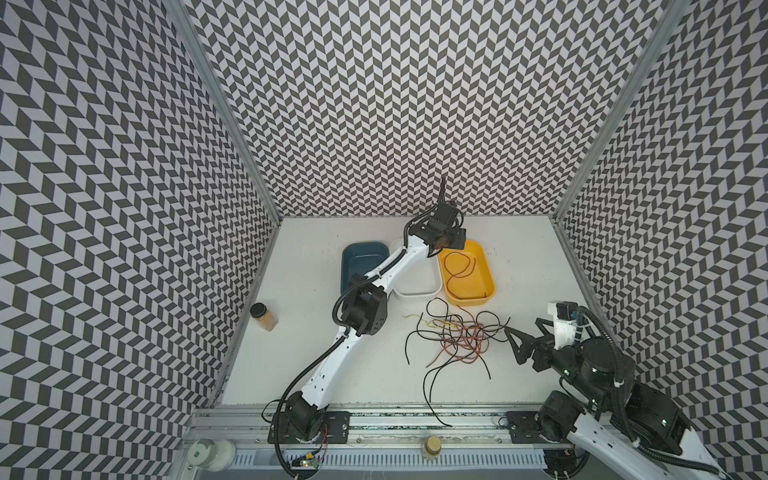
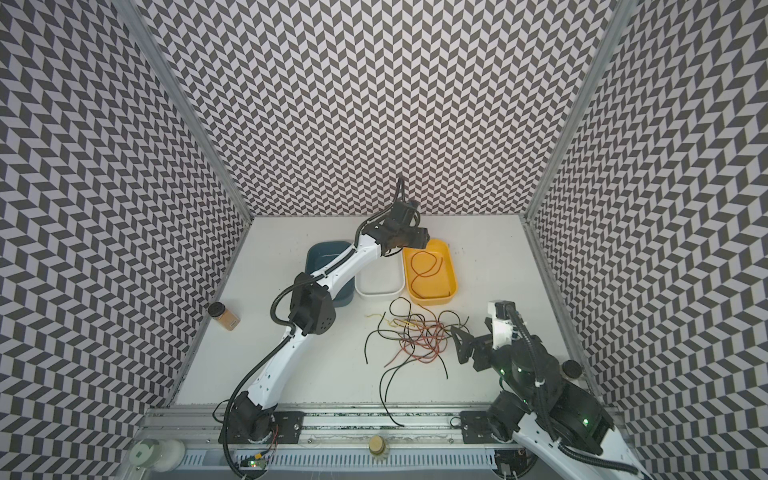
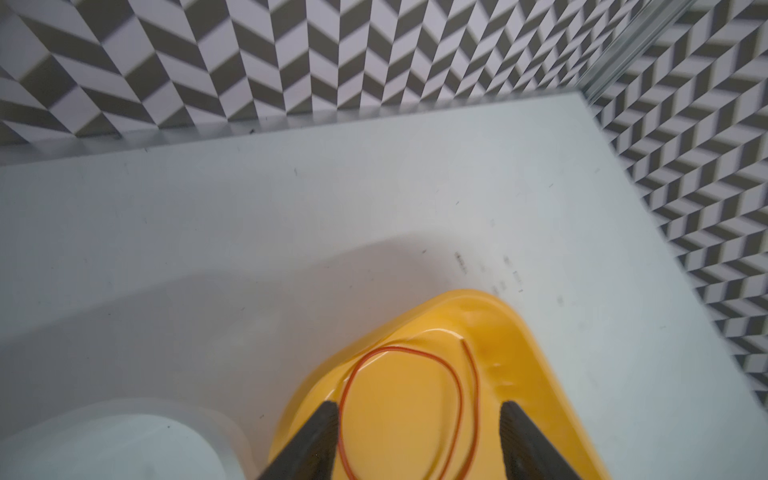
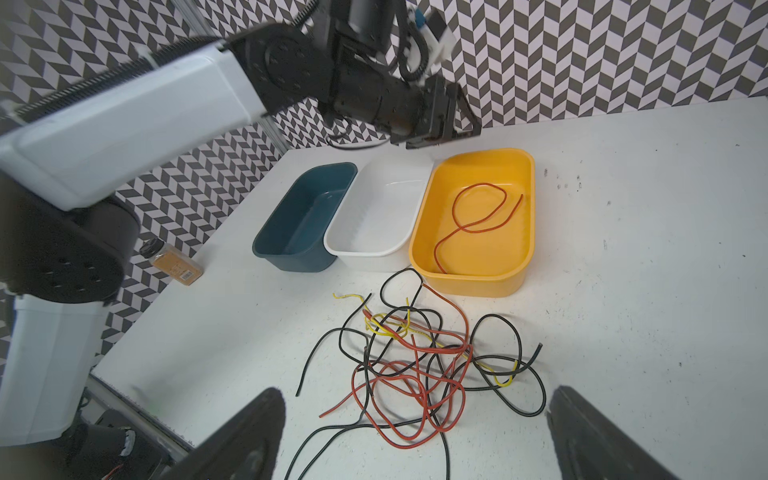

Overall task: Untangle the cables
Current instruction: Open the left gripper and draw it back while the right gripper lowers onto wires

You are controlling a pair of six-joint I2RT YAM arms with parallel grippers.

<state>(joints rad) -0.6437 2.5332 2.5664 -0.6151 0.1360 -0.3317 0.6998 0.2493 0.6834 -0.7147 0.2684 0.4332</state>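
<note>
- Near the left edge of the tabletop [image 1: 316, 232], a spice jar [image 1: 263, 316] with a black cap stands upright, well apart from everything else.
- From the near edge, the left arm [image 1: 332, 357] stretches diagonally toward the far edge and passes above two of the trays.
- Toward the far edge, three trays sit side by side with their long sides close together: a teal tray [image 1: 361, 253], then a white tray [image 1: 419, 286], then a yellow tray [image 1: 482, 266].
- Over the far end of the yellow tray hovers the left gripper [image 3: 419, 440]. Its fingers [image 3: 320, 440] are spread apart and hold nothing.
- One orange-red cable [image 1: 459, 266] lies loose on the yellow tray's floor. It is curled into a loop with a tail running toward the tray's near end, and it is free of the gripper.
- The remaining cables [image 1: 457, 336], black, orange-red and pale yellow, lie knotted together on the tabletop just in front of the white and yellow trays, right of the middle.
- One black cable [image 1: 428, 397] trails out of that heap over the near edge onto the metal rail.
- Toward the right edge, the right gripper [image 4: 415, 449] points at the heap. Its jaws are wide apart and empty, with the tips high above the tabletop.
</note>
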